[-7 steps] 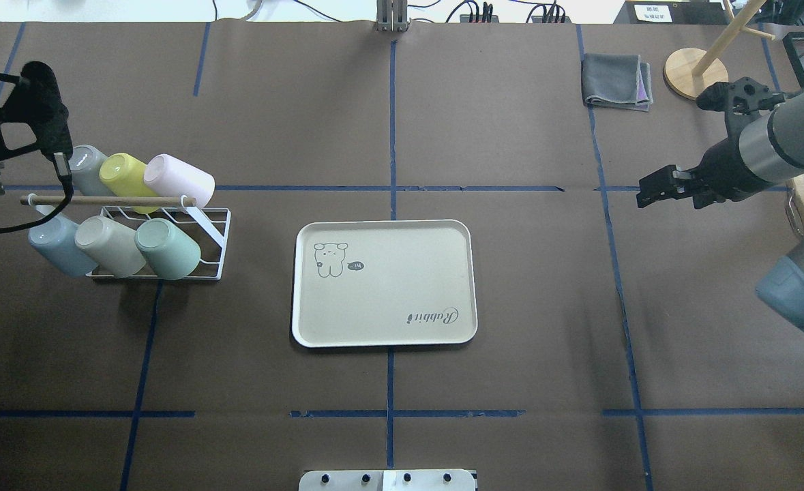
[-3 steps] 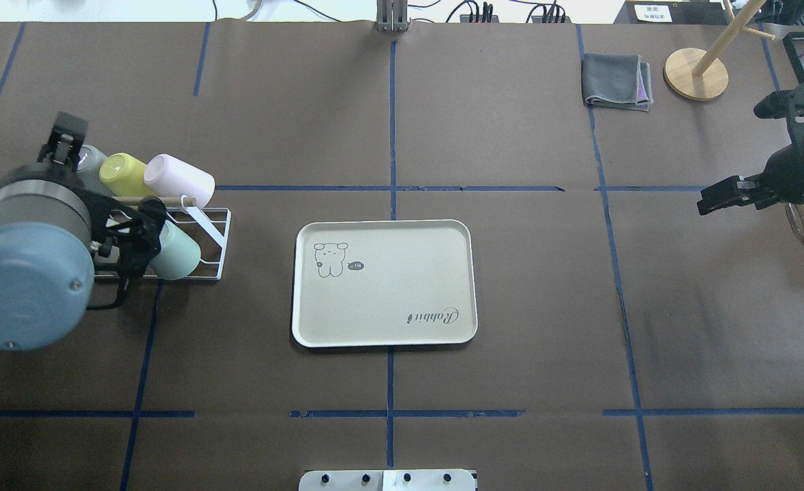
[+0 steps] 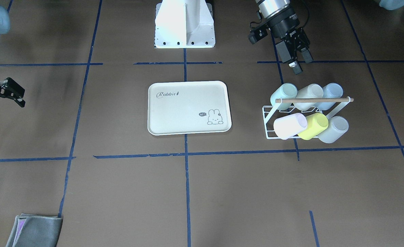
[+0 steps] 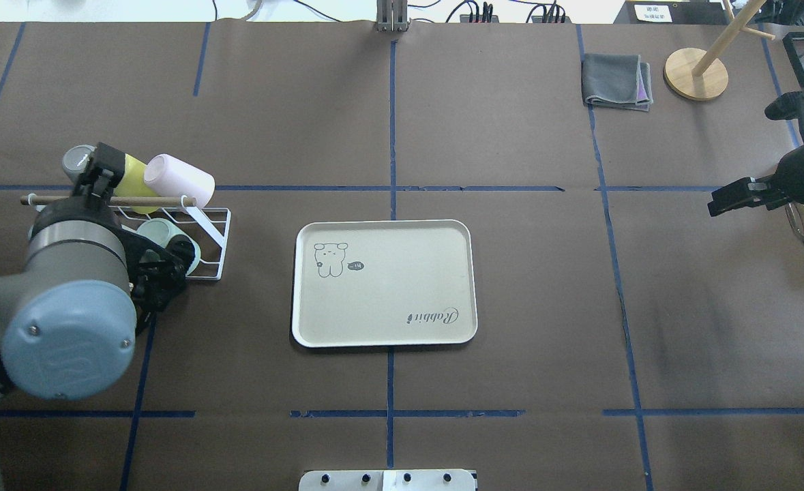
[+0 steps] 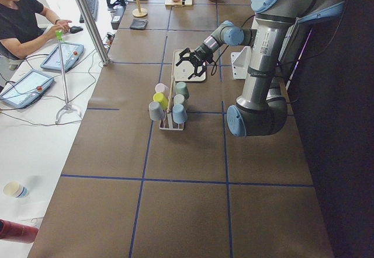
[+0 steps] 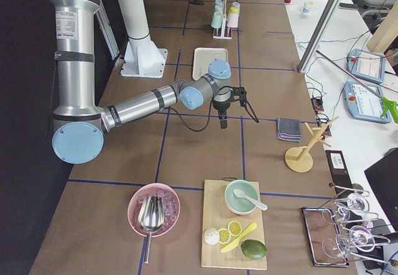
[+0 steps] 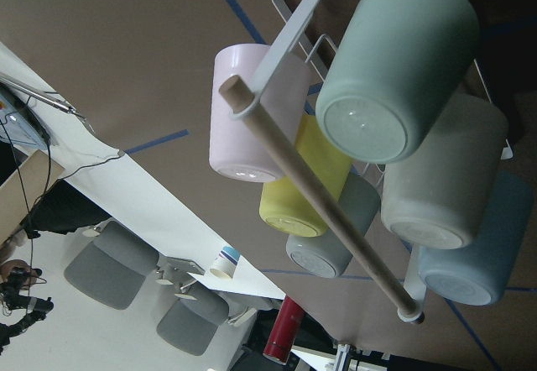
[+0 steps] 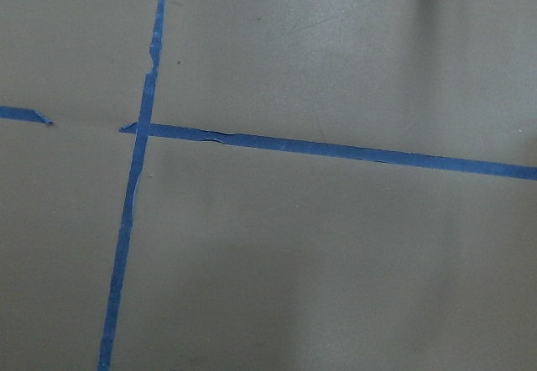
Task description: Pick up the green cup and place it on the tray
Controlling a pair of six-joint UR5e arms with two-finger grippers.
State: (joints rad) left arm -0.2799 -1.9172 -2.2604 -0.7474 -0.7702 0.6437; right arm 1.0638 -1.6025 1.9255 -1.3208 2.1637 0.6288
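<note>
Nearest the robot, the left hand (image 3: 300, 64) hangs above the desk (image 3: 119, 192) just short of the white wire rack (image 3: 268, 116). Its fingers are spread and hold nothing. The green cup (image 3: 284, 92) comes next. It lies tilted in the rack's near row, at the end closest to the tray, with its base towards the hand. The wrist view looks straight at that base.

The step in hand looks like the final approach to the grasp. To do it well, the hand should line up with the cup's tilted axis, with one finger down each side of the wall. The beige cup (image 3: 309, 92) sits hard against the green one, so the inner finger has little room. The wooden bar (image 3: 315, 100) crosses just behind the row, so the reach should stop short of it.

The wall is smooth plastic, so a gentle squeeze should do. I cannot tell how the wire holds the cup, so drawing it back along its own slant seems safer than a straight lift.

Farther on sit the pink cup (image 3: 289, 126) and its row. The tray (image 3: 181, 113) lies well apart and bare. Across the desk, the right hand (image 3: 3, 97) hangs spread, holding nothing.
</note>
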